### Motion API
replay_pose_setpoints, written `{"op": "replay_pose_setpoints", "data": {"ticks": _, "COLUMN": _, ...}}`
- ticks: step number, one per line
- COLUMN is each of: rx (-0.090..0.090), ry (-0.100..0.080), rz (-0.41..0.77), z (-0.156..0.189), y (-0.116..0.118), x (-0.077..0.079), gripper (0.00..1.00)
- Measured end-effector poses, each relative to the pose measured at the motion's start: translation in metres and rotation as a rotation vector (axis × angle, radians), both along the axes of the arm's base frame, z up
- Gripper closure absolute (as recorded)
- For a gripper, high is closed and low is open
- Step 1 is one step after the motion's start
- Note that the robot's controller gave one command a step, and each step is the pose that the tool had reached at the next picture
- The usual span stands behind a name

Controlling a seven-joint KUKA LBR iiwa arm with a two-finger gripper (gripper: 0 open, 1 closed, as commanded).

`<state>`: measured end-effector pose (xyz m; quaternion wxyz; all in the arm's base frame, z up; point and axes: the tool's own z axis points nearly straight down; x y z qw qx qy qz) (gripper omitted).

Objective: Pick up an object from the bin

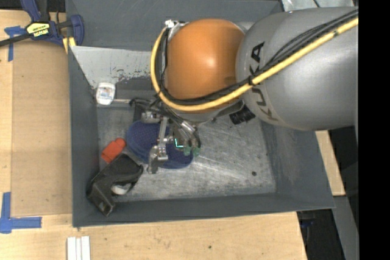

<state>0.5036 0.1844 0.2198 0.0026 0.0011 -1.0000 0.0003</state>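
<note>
Tool [169, 152] — spread or pressed together, cannot tell — over the dark blue rounded thing [139, 138] beside the orange piece [113, 149]; probably light, so pinch its edge

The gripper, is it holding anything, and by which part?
Cannot tell. The gripper sits right over a dark blue round thing at the lower left of the bin.

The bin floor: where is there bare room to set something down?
Bare floor lies right of the gripper, out to the bin's right wall. The left is crowded: a dark blue round thing, an orange piece and a black object bunch beside the gripper.
</note>
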Motion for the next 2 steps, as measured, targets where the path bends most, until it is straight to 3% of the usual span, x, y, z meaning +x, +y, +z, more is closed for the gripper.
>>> {"op": "replay_pose_setpoints", "data": {"ticks": 1, "rx": 0.009, "ry": -0.029, "rz": 0.134, "z": -0.1428, "y": -0.0231, "x": 0.0306, "gripper": 0.0}}
{"op": "replay_pose_setpoints", "data": {"ticks": 2, "rx": 0.014, "ry": -0.054, "rz": 0.13, "z": -0.1368, "y": -0.0221, "x": 0.0371, "gripper": 1.0}}
